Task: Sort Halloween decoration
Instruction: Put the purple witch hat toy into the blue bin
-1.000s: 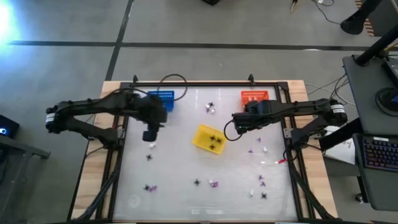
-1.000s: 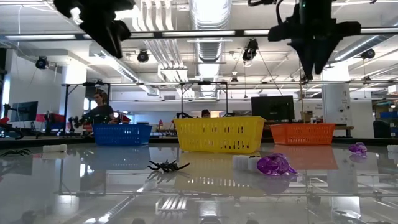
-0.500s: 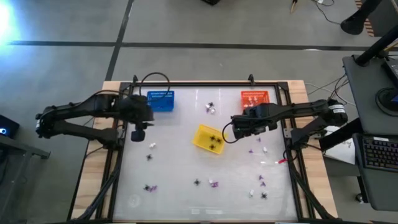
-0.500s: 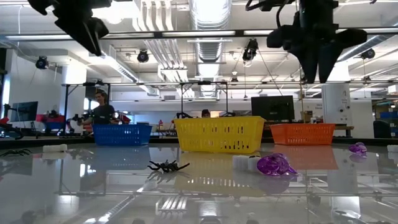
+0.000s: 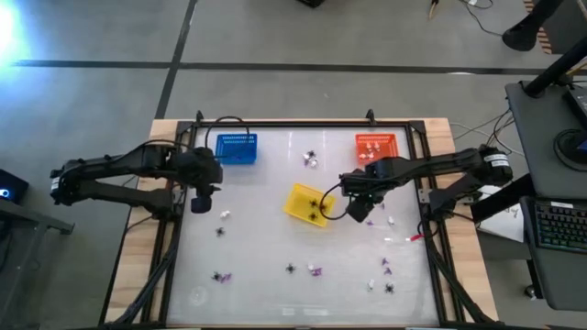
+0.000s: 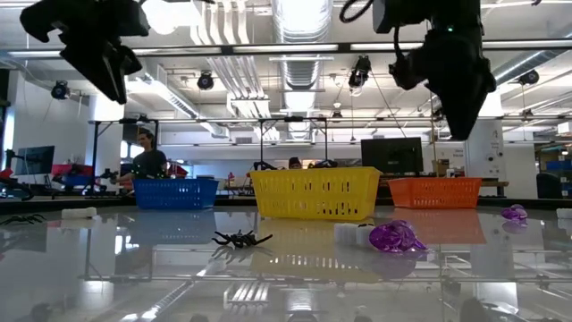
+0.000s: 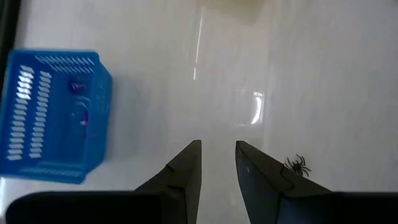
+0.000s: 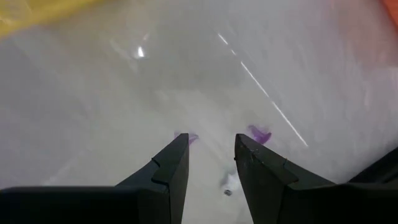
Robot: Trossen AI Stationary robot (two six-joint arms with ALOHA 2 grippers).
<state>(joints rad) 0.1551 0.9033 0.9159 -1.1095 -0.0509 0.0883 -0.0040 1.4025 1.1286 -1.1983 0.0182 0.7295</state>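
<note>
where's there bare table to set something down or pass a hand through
The widest bare patch lies in the middle of the table, between the yellow basket and the near row of toy pieces. Another strip runs between the blue basket and the orange basket, apart from a few pieces midway. It is crowded right of the yellow basket, under the right gripper.

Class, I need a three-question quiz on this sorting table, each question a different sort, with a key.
1. True or false: the yellow basket lies between the two grippers.
2. Which basket sits nearest the left gripper? A blue B orange C yellow
3. Fill in: the pieces just ahead of the right gripper are ____ in colour.

Key: 1 true. 2 A, the blue basket. 3 purple, the purple bits.
</note>
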